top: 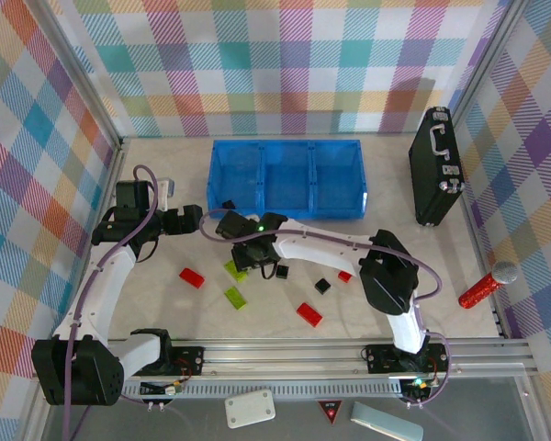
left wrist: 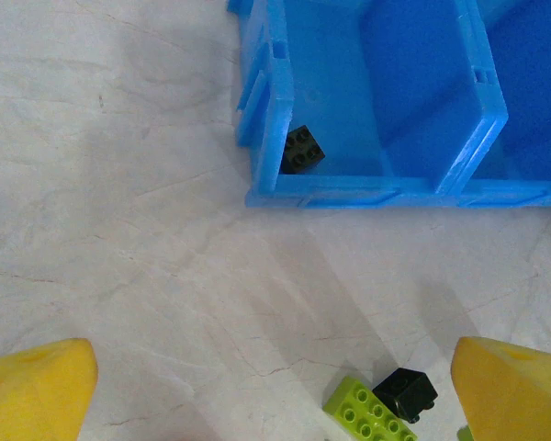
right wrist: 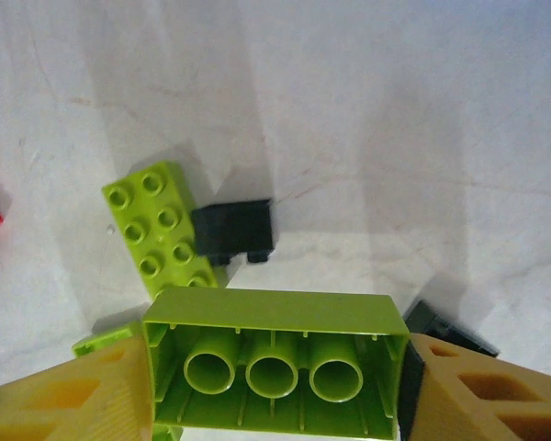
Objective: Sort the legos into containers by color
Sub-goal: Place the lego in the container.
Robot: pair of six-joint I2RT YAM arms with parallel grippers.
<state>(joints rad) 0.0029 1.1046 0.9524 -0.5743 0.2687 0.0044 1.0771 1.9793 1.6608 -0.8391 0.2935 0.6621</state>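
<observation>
The top camera overlooks the whole table (top: 395,184) from behind; both wrist cameras face down closely, sharing one lime-green brick (left wrist: 372,418).

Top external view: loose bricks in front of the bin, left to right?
Far-left red brick → near lime brick → black brick → near red brick → partly hidden red brick. Left out as unclear: held lime brick in the right gripper, one black cube.

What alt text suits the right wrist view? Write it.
A lime-green brick, hollow underside facing the camera, is clamped between the yellow fingers of the right gripper. Beyond it on the table lie a second lime-green brick and a black brick touching it.
</observation>
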